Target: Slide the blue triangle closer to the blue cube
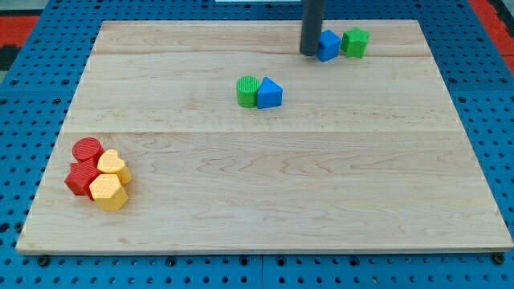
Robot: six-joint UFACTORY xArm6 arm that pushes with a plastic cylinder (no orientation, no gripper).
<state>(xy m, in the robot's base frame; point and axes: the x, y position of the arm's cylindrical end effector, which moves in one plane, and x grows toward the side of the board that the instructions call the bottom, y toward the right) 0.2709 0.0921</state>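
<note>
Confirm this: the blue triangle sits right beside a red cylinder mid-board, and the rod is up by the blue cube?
Not quite. In the camera view the blue triangle sits beside a green cylinder, not a red one. My tip is indeed by the blue cube.

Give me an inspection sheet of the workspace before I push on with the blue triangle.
Surface: wooden board, flat, lying on a blue pegboard.
Job's things: blue triangle mid-board, touching a green cylinder on its left; blue cube near the view's top.
Clutter: green block just right of the blue cube; red cylinder, red block, yellow heart and yellow block bunched at the view's lower left.
Grippers: none; my tip sits against the blue cube's left side, away from the blue triangle.
Cables: nothing seen.
Surroundings: red strips at the top corners.
</note>
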